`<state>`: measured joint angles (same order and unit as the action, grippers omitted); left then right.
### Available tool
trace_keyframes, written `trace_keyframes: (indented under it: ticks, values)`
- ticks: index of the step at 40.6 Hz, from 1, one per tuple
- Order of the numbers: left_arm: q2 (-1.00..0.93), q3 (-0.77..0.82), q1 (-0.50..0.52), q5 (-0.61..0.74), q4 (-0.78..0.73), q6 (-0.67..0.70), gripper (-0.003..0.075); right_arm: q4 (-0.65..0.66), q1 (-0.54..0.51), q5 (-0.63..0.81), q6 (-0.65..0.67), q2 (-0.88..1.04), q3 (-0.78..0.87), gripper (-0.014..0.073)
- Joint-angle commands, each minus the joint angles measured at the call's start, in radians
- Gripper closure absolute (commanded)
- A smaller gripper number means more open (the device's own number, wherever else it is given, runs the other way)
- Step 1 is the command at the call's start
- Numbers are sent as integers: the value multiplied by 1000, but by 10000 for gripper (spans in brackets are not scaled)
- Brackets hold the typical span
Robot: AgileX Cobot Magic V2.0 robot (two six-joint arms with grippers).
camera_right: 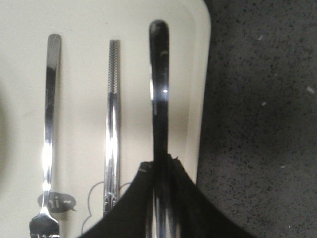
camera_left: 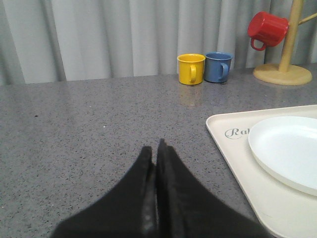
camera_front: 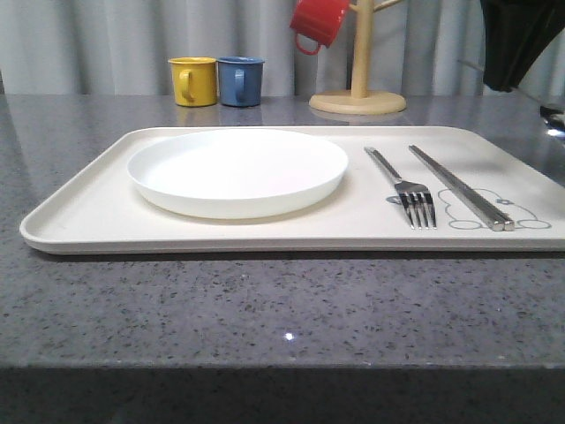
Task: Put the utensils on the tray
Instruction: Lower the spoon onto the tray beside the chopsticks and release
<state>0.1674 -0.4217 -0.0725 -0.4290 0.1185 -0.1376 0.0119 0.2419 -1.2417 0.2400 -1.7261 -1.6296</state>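
Observation:
The cream tray (camera_front: 79, 212) lies across the grey table with the white plate (camera_front: 237, 168) on its left half. Right of the plate, the fork (camera_front: 402, 181) and the pair of chopsticks (camera_front: 459, 187) lie side by side on the tray. In the right wrist view my right gripper (camera_right: 161, 161) is shut on a spoon (camera_right: 158, 89). Its handle hangs over the tray (camera_right: 198, 74) just inside the right rim, next to the chopsticks (camera_right: 112, 124) and fork (camera_right: 48, 124). My left gripper (camera_left: 154, 148) is shut and empty over bare table, left of the tray (camera_left: 228, 144).
A yellow mug (camera_front: 193, 80) and a blue mug (camera_front: 240, 80) stand at the back. A red mug (camera_front: 318, 22) hangs on a wooden mug tree (camera_front: 357, 88) behind the tray. The right arm's dark body (camera_front: 521, 35) is at the upper right.

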Motion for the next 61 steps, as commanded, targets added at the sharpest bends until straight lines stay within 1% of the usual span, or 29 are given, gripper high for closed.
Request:
trace_keyframes:
  ticks: [1,6,23,36,45,55,58,61]
  values:
    - [10,-25,2,80,7,9,738,-2,0,-95,12,21,-25,650]
    - [10,-25,2,80,7,9,738,-24,0,-95,12,-14,-25,650]
    - [10,-25,2,80,7,9,738,-27,0,-95,12,-90,-24,650]
    - [10,-25,2,80,7,9,738,-27,0,-95,12,-103,-22,650]
    - [10,-25,2,80,7,9,738,-27,0,-95,15,-103,31,650]
    - [10,-25,2,80,7,9,738,-12,0,-94,36,-103,33,650]
    - [10,-25,2,80,7,9,738,-12,0,-94,42,-103,33,634]
    - [10,-25,2,80,7,9,738,-12,0,-92,45,-103,33,573]
